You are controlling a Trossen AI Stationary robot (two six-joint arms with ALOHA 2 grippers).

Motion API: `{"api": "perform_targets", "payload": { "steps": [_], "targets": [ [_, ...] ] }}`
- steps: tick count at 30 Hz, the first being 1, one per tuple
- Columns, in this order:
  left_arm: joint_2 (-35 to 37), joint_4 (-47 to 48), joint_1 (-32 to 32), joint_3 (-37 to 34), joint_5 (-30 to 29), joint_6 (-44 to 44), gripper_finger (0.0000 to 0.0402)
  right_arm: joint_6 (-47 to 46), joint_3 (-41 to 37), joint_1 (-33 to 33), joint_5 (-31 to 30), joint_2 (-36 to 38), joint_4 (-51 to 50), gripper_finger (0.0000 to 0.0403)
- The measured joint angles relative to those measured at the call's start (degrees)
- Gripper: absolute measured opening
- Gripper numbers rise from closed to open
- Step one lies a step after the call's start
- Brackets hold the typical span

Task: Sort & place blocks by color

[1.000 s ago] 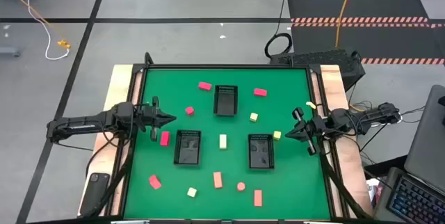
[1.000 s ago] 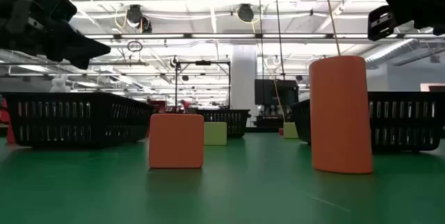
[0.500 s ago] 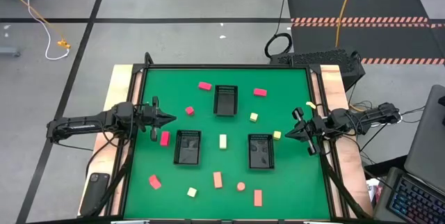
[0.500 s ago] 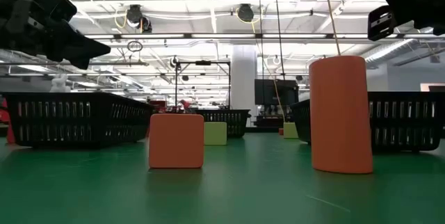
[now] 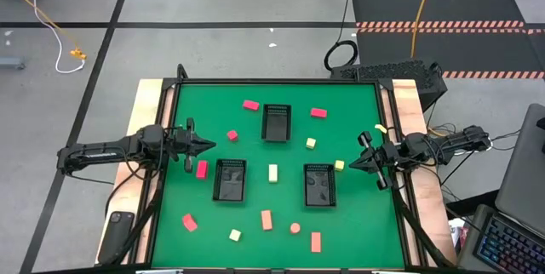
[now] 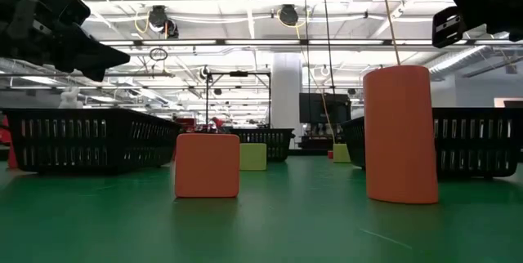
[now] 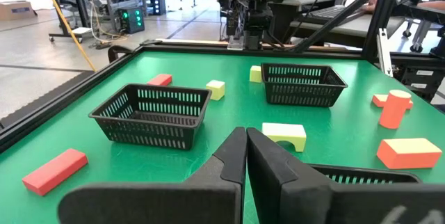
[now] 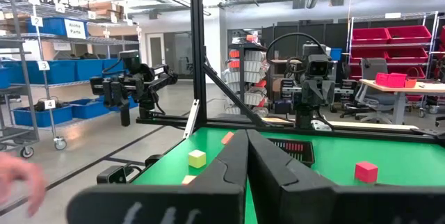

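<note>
Nothing has been sorted yet, by the look of it: all three black trays sit empty on the green table and every block lies loose on the mat, so the step in hand is the very first pick. On the left, the left gripper hangs over the table's left edge with its fingers pressed together and holding nothing; just beside its tip lies a pink-red block, with another near it and a third toward the near-left corner. Its next move calls for spreading the fingers and dropping onto one of these, probably the closest. Toward the middle stand the left tray and the far tray, with a pale yellow block between the two near trays and orange blocks at the near edge. Further right is the right tray, then a yellow block close under the right gripper, likewise closed and empty, at the right edge. Which tray is meant for which colour cannot be told. The low view is largely blocked by two orange blocks up close, and in both wrist views the arm's own fingers cover the near table.
</note>
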State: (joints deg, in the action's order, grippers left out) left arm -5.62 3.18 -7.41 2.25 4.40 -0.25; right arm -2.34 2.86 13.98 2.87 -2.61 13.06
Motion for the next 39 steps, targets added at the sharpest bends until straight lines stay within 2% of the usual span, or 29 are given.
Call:
{"api": "perform_targets", "payload": {
  "steps": [30, 35, 39],
  "targets": [
    [0.0, -0.4, 0.0, 0.0, 0.0, 0.1, 0.0017, 0.0, 0.0, 0.0, 0.0, 0.0, 0.0, 0.0],
    [0.0, -2.1, 0.0, 0.0, 0.0, 0.0, 0.0017, 8.7, 0.0, 0.0, 0.1, 0.0, 0.5, 0.0],
    [0.0, -6.4, 0.0, 0.0, 0.0, -1.5, 0.0017, 10.5, 0.0, 0.0, 0.2, 0.0, 0.4, 0.0]
  ]
}}
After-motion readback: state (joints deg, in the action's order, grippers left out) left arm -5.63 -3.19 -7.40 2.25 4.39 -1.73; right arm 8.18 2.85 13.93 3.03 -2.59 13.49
